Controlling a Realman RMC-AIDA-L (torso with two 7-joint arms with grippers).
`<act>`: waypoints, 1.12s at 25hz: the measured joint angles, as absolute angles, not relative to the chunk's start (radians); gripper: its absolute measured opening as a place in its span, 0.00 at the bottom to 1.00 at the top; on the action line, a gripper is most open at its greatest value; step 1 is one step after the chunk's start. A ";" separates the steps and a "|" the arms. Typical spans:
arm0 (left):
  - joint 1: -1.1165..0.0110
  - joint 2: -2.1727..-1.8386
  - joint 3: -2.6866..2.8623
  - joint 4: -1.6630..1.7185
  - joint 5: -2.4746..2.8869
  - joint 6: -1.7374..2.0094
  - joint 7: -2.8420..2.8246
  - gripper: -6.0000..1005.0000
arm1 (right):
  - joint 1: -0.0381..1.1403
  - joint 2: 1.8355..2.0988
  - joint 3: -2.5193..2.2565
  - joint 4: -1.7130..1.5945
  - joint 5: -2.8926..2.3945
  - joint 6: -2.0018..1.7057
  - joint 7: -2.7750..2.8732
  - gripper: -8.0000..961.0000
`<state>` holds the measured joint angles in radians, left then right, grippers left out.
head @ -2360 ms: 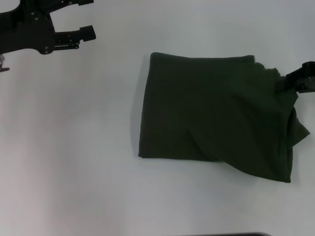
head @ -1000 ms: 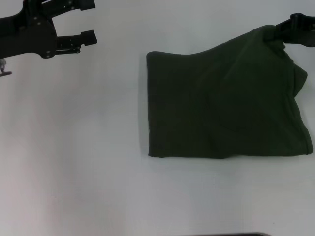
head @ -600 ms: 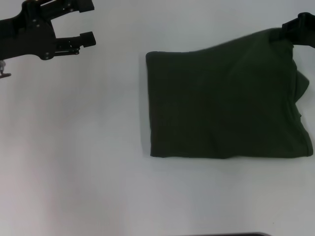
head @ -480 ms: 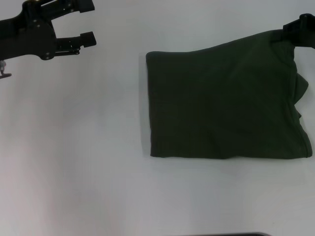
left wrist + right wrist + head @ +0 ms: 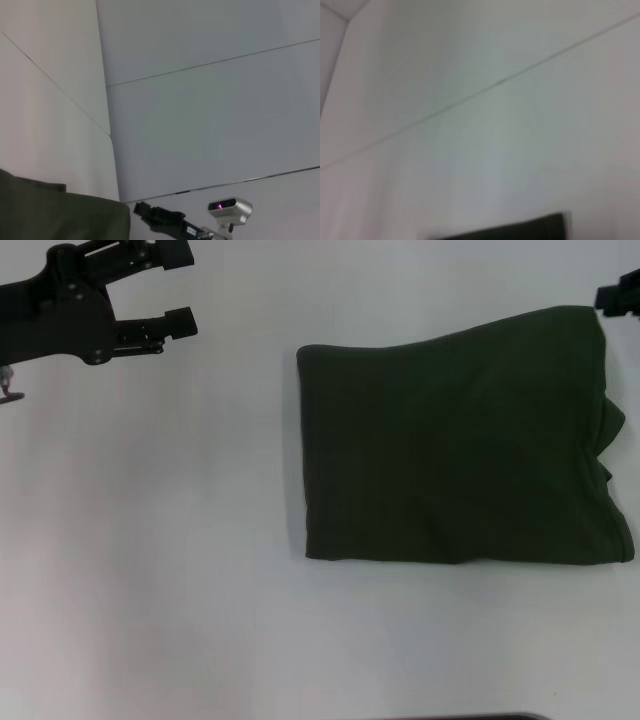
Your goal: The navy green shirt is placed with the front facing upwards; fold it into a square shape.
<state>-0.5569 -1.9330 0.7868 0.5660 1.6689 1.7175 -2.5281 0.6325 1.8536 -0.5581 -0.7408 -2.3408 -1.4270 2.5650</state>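
The navy green shirt (image 5: 455,445) lies folded on the white table as a plain dark green rectangle, right of centre in the head view. Its far right corner sits slightly higher than the rest, and a small fold sticks out on its right edge. My right gripper (image 5: 620,293) shows only as a dark tip at the frame's right edge, just beyond that far corner and apart from the cloth. My left gripper (image 5: 181,286) hovers open and empty at the far left, well away from the shirt. The left wrist view shows the shirt's edge (image 5: 55,215) with the right gripper (image 5: 159,217) beside it.
A white table (image 5: 160,540) stretches bare to the left of and in front of the shirt. A small camera mounted on my right wrist shows in the left wrist view. White wall panels fill the background.
My right gripper has let go of the shirt's far right corner and drawn off to the right. That corner has settled onto the table. The left arm has stayed still.
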 joint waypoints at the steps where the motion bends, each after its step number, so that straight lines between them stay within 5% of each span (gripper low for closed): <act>1: -0.557 -1.933 0.786 0.566 1.669 1.718 -2.528 0.90 | 0.631 1.851 -0.547 -0.751 -2.340 -1.432 2.568 0.17; 8: -0.555 -1.934 0.785 0.566 1.669 1.719 -2.528 0.90 | 0.630 1.849 -0.511 -0.785 -2.335 -1.504 2.569 0.17; 17: -0.550 -1.933 0.785 0.566 1.661 1.720 -2.527 0.90 | 0.654 1.904 -0.599 -0.739 -2.336 -1.650 2.551 0.17; 28: -0.558 -1.934 0.778 0.566 1.659 1.716 -2.528 0.90 | 0.657 1.918 -0.683 -0.643 -2.395 -1.374 2.543 0.17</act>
